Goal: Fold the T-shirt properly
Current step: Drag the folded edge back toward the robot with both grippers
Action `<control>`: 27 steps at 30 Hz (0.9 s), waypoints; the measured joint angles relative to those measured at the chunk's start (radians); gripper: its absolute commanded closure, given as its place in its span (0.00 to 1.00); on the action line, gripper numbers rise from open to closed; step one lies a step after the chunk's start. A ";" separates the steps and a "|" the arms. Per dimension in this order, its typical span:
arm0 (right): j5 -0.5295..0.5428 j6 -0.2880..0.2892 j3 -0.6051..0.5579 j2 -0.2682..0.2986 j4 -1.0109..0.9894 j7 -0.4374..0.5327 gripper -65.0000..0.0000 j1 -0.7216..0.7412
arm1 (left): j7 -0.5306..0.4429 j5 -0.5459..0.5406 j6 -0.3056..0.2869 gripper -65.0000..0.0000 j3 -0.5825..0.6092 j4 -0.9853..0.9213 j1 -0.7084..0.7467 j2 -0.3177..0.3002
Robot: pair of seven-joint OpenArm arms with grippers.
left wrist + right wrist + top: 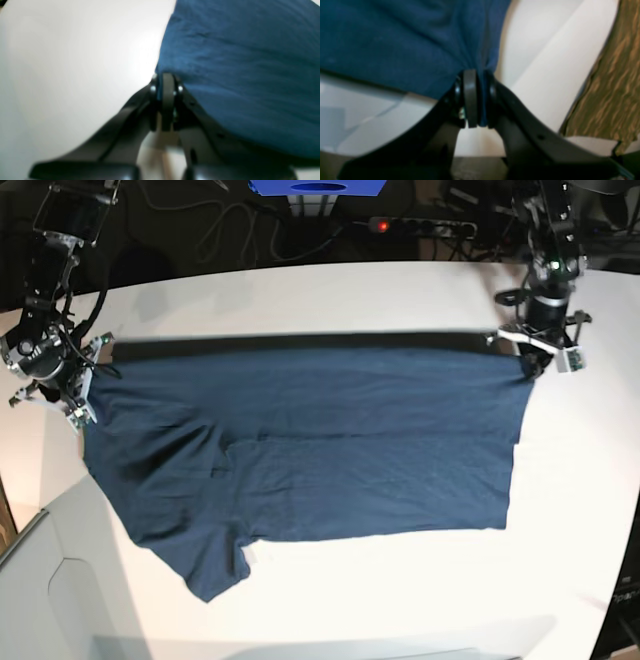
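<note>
The dark navy T-shirt [320,450] lies spread across the white table [300,295]. Its far edge is stretched taut between both grippers, and a sleeve [205,565] hangs toward the near left. My left gripper [528,358] is at the shirt's far right corner. In the left wrist view it [166,80] is shut on the shirt's edge [237,62]. My right gripper [78,388] is at the far left corner. In the right wrist view it [475,75] is shut on bunched shirt cloth [395,37].
Cables and a power strip [420,225] lie behind the table's far edge, beside a blue box [318,188]. A streaked brown cloth shows past the table edge in the right wrist view. The table's near-left corner [40,530] drops off.
</note>
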 measured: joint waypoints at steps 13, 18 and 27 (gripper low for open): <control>0.001 0.000 0.001 0.030 0.115 0.008 0.99 -0.195 | -0.004 0.000 0.001 1.00 -0.072 0.105 0.193 0.081; 0.002 0.000 0.000 0.032 0.113 0.010 0.99 -0.243 | -0.004 0.000 0.001 1.00 -0.073 0.101 0.237 0.083; 0.002 0.000 0.000 0.032 0.110 0.008 0.99 -0.282 | -0.006 0.000 0.001 1.00 -0.077 0.101 0.330 0.111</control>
